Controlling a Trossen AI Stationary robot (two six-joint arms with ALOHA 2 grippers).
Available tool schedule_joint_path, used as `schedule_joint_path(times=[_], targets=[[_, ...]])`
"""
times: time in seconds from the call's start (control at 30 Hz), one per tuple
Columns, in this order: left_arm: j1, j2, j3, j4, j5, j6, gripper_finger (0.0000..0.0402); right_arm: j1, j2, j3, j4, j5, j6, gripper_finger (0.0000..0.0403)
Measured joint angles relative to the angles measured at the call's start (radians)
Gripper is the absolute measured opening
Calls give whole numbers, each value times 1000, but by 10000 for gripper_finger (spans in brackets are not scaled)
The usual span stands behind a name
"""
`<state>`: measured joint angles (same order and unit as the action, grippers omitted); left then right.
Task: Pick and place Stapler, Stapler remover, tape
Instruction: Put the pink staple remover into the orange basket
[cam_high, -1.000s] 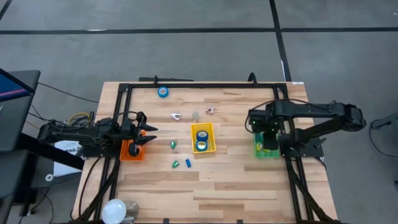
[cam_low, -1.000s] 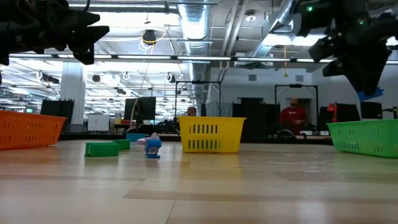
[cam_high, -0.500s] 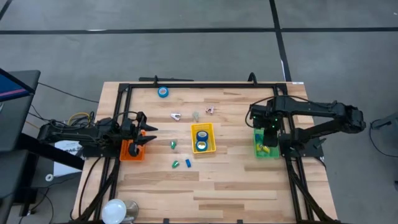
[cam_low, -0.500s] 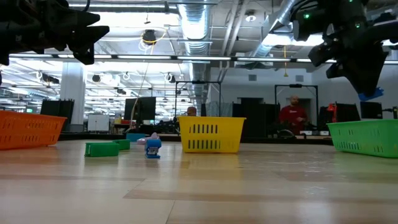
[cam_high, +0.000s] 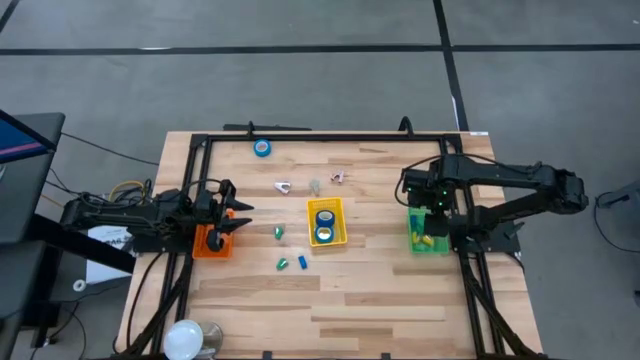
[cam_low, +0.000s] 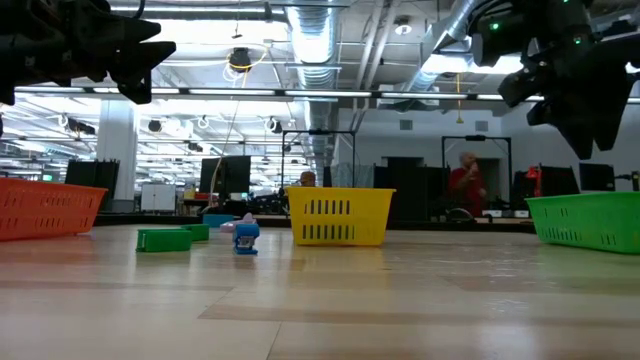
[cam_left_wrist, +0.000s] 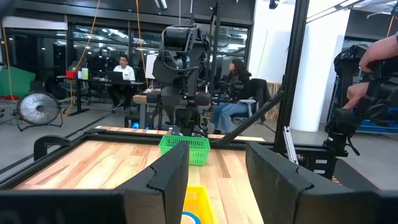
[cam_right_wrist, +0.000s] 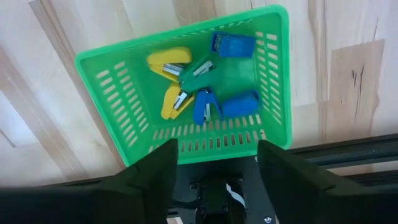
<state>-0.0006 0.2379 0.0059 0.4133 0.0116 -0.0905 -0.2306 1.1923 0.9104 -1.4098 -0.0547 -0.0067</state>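
My right gripper (cam_right_wrist: 214, 167) hangs open, pointing down, over the green basket (cam_right_wrist: 273, 81) at the table's right side. In the basket lie yellow, green and blue staplers (cam_right_wrist: 227, 106). My left gripper (cam_left_wrist: 217, 180) stands open and level above the orange basket (cam_high: 211, 243) at the left. One blue tape roll (cam_high: 262, 148) lies flat near the far edge. Two more rolls (cam_high: 323, 225) sit in the yellow basket (cam_high: 340, 222). Small pale staple removers (cam_high: 283, 186) lie on the wood behind the yellow basket. Small green and blue pieces (cam_high: 290, 263) lie left of and nearer than it.
The black frame rails (cam_high: 320, 138) run along the table's far, left and right sides. A lamp-like round thing (cam_high: 185, 338) stands at the near left corner. Bare wood (cam_high: 370, 300) fills the near half of the table. People sit and stand in the room beyond.
My right gripper has let go of a blue stapler that hung at its fingertips; the stapler is gone from the fingers in the low view. The gripper has stayed above the green basket.
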Motion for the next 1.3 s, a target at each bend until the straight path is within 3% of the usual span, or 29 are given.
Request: schedule_joint_path(times=[0.2, 0.53, 0.77, 0.97, 1.3], targets=[[0, 0, 0, 0, 0, 0, 150, 3, 0, 0, 15, 0, 0, 234], [0, 0, 0, 0, 0, 0, 150, 34, 1, 109, 58, 3, 0, 224], [0, 0, 0, 0, 0, 0, 150, 37, 0, 204, 220, 3, -3, 215], [0, 0, 0, 0, 0, 0, 150, 75, 37, 208, 390, 3, -3, 209], [0, 0, 0, 0, 0, 0, 150, 94, 151, 207, 502, 3, -28, 205]])
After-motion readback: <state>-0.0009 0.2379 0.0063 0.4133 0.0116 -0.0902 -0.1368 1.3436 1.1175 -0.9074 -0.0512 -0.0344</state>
